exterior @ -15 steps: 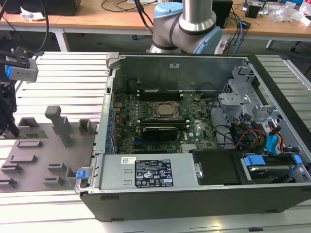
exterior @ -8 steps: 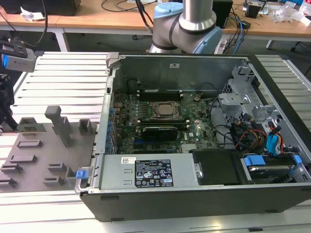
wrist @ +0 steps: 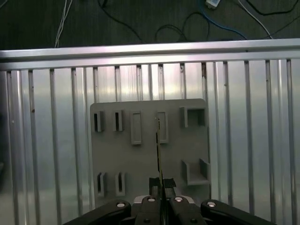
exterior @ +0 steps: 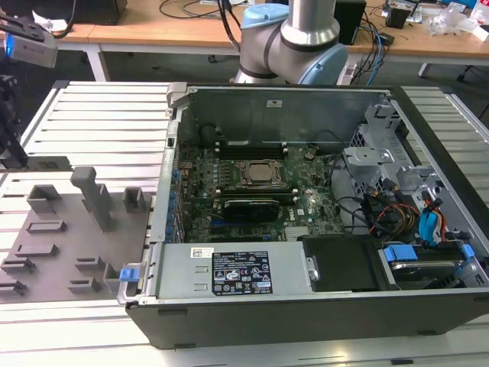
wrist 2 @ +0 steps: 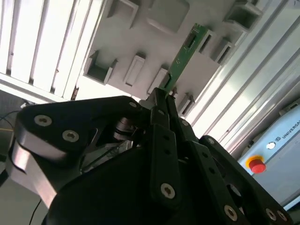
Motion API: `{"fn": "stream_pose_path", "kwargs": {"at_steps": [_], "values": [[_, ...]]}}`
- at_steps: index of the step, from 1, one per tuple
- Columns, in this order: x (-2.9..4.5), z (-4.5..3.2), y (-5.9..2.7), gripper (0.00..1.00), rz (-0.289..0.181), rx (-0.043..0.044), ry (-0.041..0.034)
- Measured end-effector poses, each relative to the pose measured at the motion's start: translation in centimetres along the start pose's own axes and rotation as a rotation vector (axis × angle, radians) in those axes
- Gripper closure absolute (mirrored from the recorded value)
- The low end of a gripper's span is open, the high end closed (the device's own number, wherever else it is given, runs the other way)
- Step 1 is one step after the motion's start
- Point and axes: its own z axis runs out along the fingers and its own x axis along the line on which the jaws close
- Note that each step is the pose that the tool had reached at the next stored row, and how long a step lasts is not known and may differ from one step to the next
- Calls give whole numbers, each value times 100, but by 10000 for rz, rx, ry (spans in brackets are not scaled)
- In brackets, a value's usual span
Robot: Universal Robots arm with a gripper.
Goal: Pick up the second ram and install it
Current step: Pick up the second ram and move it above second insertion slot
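I run this rig remotely in what is plainly a robotics lab. A silver ribbed aluminium table [exterior: 99, 115] carries an open black desktop computer case [exterior: 306, 329], its green motherboard [exterior: 306, 206] bared, beside a grey plastic fixture plate of holder blocks [exterior: 84, 241]. Behind stand a grey-and-blue jointed robot arm [exterior: 294, 38] and long wooden workbenches [exterior: 153, 30] strewn with black and blue cables [exterior: 376, 53]. A red emergency-stop button [wrist 2: 256, 165] shows in the second wrist view.

Strong glare on the ribbed table [wrist 2: 28, 47], soft shadow inside the computer case [exterior: 267, 115].
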Motion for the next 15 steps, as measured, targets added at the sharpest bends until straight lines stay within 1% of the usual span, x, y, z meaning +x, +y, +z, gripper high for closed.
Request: {"fn": "stream_pose_path", "kwargs": {"at_steps": [2, 3, 4, 6, 10, 11, 12, 13, 14, 15], "values": [[-44, -18, 1, 87, 0, 0, -5], [-84, -35, 2, 87, 0, 0, -8], [-116, -79, 3, 87, -1, -2, -17], [-128, -142, 3, 87, 0, -1, -25], [-143, -348, 4, 87, -2, -1, -29], [-146, -457, 6, 87, 0, -2, -41], [-145, -491, 7, 87, 0, -3, -95], [-144, -521, 6, 87, -2, -13, -293], [-141, -540, 6, 87, -4, -20, -473], [-141, -540, 6, 87, -3, -19, -476]]}}
